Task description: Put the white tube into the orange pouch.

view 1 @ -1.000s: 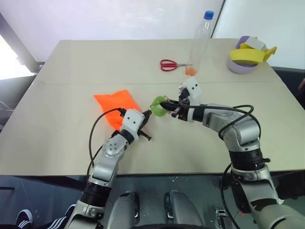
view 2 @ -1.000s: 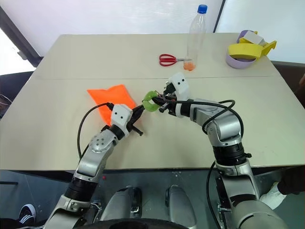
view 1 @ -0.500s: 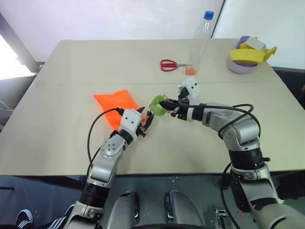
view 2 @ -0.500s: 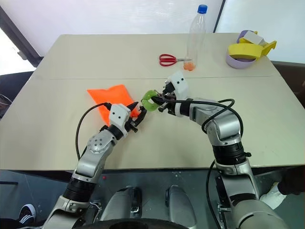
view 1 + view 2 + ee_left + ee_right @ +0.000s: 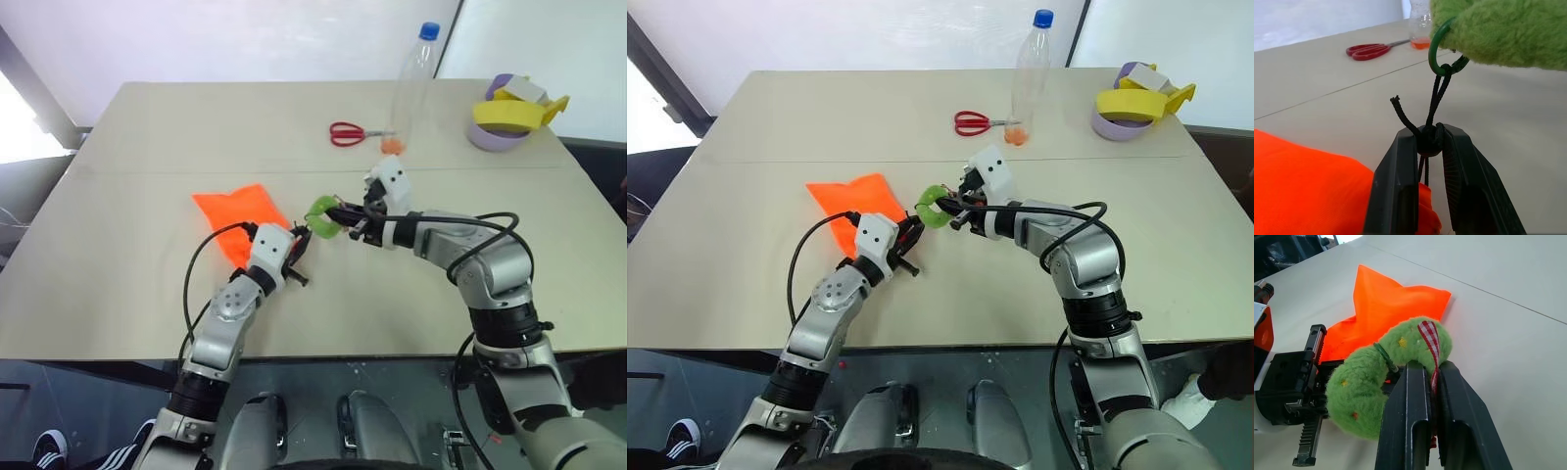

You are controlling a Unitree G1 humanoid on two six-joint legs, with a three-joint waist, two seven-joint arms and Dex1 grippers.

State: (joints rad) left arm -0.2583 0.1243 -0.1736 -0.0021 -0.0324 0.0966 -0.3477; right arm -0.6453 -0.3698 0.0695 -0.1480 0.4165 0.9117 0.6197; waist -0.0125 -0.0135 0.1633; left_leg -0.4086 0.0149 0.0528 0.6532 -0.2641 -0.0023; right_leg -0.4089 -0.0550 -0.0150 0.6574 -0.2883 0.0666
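Pale beige surface [image 5: 118, 294]; nearest, the left claw [image 5: 1429, 147] pinches the pouch's black cord stopper [image 5: 1428, 140]. The right claw [image 5: 1431, 382] grips its fuzzy green ring [image 5: 1386, 382]. The orange pouch [image 5: 240, 215] lies limp beside them: light, floppy cloth, best held by the mouth hem.

A pale beige table [image 5: 147, 147] carries a bright orange fabric pouch [image 5: 240, 213], red-handled scissors [image 5: 348, 133], a clear plastic bottle [image 5: 409, 88] and a lilac bowl [image 5: 495, 135]

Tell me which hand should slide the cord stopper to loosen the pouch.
Left. The left hand already pinches the cord stopper beside the orange pouch; the right hand holds the green ring.
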